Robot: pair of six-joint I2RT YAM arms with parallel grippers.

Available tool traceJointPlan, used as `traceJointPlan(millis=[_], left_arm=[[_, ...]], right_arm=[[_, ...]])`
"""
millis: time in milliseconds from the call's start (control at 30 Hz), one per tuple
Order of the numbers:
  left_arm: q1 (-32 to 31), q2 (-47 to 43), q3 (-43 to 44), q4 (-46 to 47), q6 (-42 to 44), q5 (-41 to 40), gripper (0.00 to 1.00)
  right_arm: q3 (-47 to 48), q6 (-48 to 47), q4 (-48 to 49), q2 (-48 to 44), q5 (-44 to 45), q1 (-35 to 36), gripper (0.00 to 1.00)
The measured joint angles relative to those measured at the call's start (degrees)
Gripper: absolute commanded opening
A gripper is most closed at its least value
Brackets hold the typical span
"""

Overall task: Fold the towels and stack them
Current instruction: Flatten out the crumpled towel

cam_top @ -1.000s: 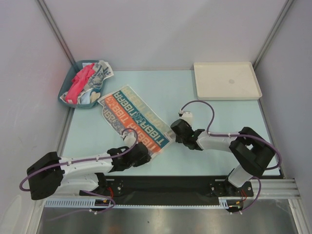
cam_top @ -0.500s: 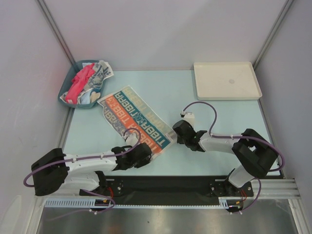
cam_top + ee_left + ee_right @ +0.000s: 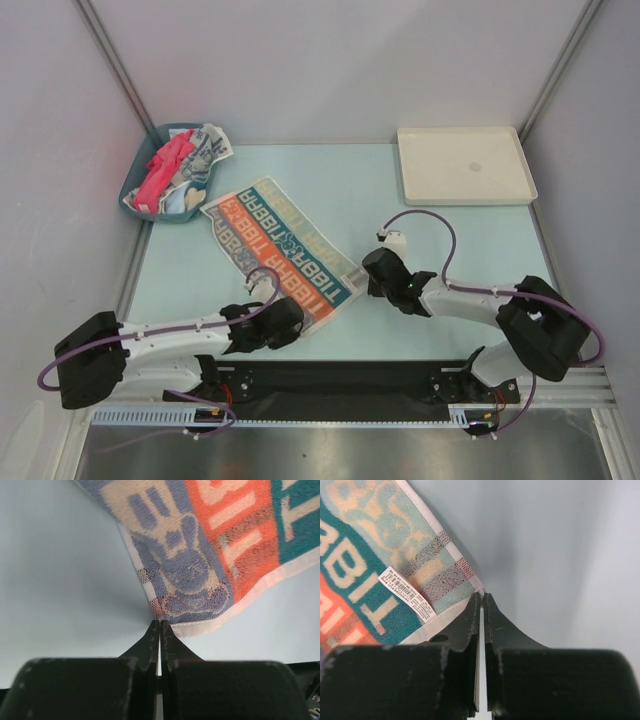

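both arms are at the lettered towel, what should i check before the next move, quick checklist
1. Left gripper shut on the near corner of the lettered towel: ok.
2. Right gripper shut on the neighbouring corner on its own side: ok.
3. How much cloth each pinch holds: cannot tell; only the very tips meet the corners.
4. Towel spread flat, no folds or bunching: ok.
5. Other towels out of the way in the bin: ok.
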Motion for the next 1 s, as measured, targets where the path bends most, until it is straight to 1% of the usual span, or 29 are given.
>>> traceJointPlan(millis=[200, 333, 400, 500, 567, 633, 667, 700, 767, 800, 867, 933, 967, 1000], left_arm=[[0.0, -3.7, -0.1, -6.1, 1.1, -0.3, 0.00], [-0.1, -5.2, 2.3, -15.7, 5.0, -2.8, 0.00], [-0.1, -6.7, 4.9, -19.1, 7.1, -4.6, 0.00], [-0.1, -9.5, 11.6, -22.5, 11.2, -7.9, 0.00], [-0.1, -10.8, 15.5, -22.5, 13.7, -9.0, 0.00], [-0.1, -11.5, 17.9, -21.8, 15.6, -9.3, 0.01], [-0.2, -11.4, 18.3, -21.1, 16.1, -9.1, 0.05], [-0.3, -11.4, 18.0, -20.4, 16.1, -8.6, 0.19], [-1.1, -10.1, 16.2, -18.7, 15.1, -7.2, 0.23], [-2.0, -9.2, 14.8, -17.4, 13.9, -6.5, 0.27], [-3.9, -7.2, 12.1, -15.7, 11.1, -5.3, 0.38], [-6.6, -4.3, 10.6, -14.9, 7.3, -4.7, 0.43], [-8.2, -2.6, 10.5, -14.5, 5.5, -4.5, 0.50], [-9.6, -1.0, 10.6, -13.7, 3.5, -4.5, 0.52]], right_arm=[[-3.2, 1.6, -2.4, -8.8, -0.8, 0.2, 0.00], [-3.5, 1.5, -5.4, -16.5, -0.2, 0.4, 0.00], [-3.5, 1.1, -6.7, -20.7, 0.1, 0.5, 0.00], [-2.4, 0.1, -8.3, -26.2, 0.8, 1.1, 0.00], [-0.9, -0.8, -8.9, -28.4, 1.4, 1.4, 0.00], [0.8, -1.6, -9.4, -28.7, 1.9, 1.6, 0.00], [1.4, -1.6, -9.4, -28.5, 2.0, 1.6, 0.00], [1.7, -1.7, -9.4, -28.0, 2.3, 1.8, 0.00], [1.7, -1.6, -9.7, -27.1, 2.8, 2.2, 0.00], [1.5, -1.4, -9.9, -26.7, 3.0, 2.4, 0.00], [0.5, -0.8, -10.1, -26.0, 3.6, 3.0, 0.00], [-0.9, 0.0, -10.5, -25.5, 4.4, 3.3, 0.00], [-1.9, 0.4, -10.7, -25.3, 4.7, 3.4, 0.00], [-2.7, 0.8, -11.0, -25.1, 5.0, 3.5, 0.00]])
